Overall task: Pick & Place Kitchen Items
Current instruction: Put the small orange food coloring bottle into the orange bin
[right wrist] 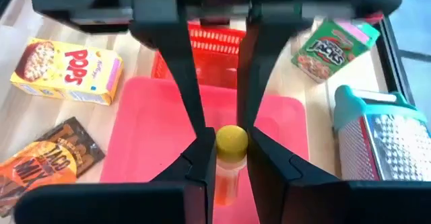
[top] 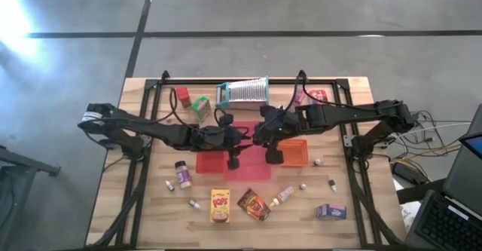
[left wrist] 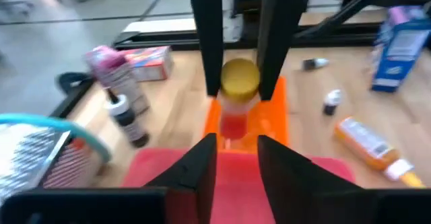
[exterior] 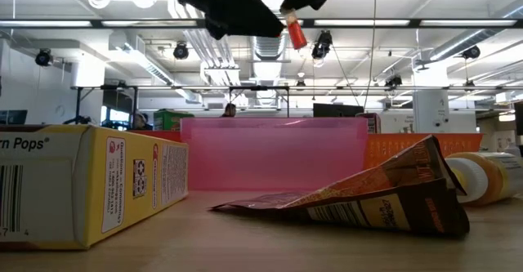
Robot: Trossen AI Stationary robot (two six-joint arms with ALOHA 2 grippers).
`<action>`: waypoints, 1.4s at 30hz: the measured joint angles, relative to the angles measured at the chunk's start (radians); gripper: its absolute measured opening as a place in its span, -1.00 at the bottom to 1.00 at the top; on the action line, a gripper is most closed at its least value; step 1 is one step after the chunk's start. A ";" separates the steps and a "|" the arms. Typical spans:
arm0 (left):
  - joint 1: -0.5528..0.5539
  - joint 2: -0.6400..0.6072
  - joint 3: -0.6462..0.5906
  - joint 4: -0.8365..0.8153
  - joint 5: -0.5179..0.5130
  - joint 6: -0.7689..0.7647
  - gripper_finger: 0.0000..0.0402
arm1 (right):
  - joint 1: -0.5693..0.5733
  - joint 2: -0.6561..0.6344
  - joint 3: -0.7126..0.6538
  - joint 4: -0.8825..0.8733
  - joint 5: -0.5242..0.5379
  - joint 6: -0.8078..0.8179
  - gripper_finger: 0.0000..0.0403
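Lab hall — ceiling strip lights (exterior: 122,23), exposed ducts (exterior: 204,51), monitors (exterior: 335,109)

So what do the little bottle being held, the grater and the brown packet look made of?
Little bottle: likely clear plastic or glass, red-orange contents showing through, matte yellow cap. Grater: shiny perforated metal in a teal frame, probably plastic. Brown packet: creased, glossy printed film or foil.
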 joint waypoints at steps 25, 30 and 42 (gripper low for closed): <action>-0.003 -0.259 -0.173 -0.022 -0.239 -0.077 0.03 | 0.002 -0.390 -0.773 0.641 0.060 0.252 -0.73; 0.000 -0.261 -0.186 -0.027 -0.252 -0.124 0.03 | 0.005 -0.441 -0.946 0.815 0.117 0.253 -0.73; 0.003 -0.259 -0.186 -0.024 -0.254 -0.061 0.03 | 0.028 -0.444 -1.107 0.992 0.163 0.227 -0.73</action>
